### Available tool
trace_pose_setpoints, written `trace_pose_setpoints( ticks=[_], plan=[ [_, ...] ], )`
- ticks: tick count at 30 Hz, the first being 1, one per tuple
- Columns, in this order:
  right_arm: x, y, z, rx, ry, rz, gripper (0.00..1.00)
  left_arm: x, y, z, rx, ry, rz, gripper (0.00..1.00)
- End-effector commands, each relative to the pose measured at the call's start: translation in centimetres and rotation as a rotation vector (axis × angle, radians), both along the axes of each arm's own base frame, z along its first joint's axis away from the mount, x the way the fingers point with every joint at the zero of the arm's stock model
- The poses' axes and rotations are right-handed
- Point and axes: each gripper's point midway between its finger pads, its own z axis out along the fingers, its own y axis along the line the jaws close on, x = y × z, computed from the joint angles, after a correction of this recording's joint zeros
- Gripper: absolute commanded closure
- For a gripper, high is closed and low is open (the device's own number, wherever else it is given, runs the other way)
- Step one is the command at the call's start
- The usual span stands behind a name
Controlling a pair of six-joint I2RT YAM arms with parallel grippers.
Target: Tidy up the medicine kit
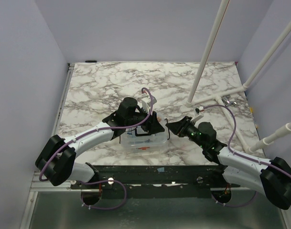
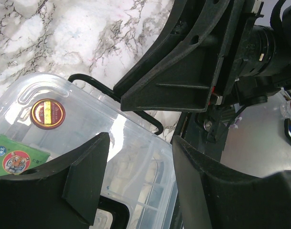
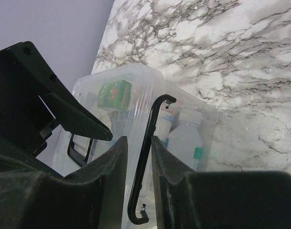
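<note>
The right pincer [image 1: 170, 125] reaches in from the right, its tips at the right end of the clear box [image 1: 145, 141]. The box sits close to the near edge of the desk [image 1: 102, 81], about midway between its left and right edges, and the left pincer [image 1: 152, 125] hangs above the lid. In the left wrist view that pincer [image 2: 140, 152] stands wide apart over the lid [image 2: 88, 105] and holds nothing. A round tin [image 2: 48, 113] and a green packet [image 2: 16, 160] show through the plastic, and the black latch bar [image 2: 95, 83] curves along the box's end under the other arm. In the right wrist view the right pincer [image 3: 139, 157] has narrowed round the latch bar [image 3: 155, 114], one finger against it and a slit of light at the other, so I cannot tell whether it truly bites. A white bottle [image 3: 186, 143] lies inside. The step looks to be working this latch to fasten the kit. Done well, the right fingers would close squarely on the bar's straight middle, not its hooked ends, and swing it about its hinge rather than drag it. The left could press flat on the lid so the light box neither tips nor slides toward the desk's near edge.
</note>
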Motion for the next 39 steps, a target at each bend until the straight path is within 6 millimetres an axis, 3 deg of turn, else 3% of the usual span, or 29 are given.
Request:
trace_pose_setpoints(
  ticks=[1,39],
  plan=[
    [0.2,0.5,2.7,0.057,-0.060,0.023,0.70,-2.7,2.3,-6.1,0.173,0.178,-0.005,0.42],
    [-1.1,2.9,4.2,0.144,-0.058,0.159,0.71,-2.7,2.4,-7.1,0.175,0.178,-0.001,0.43]
  ],
)
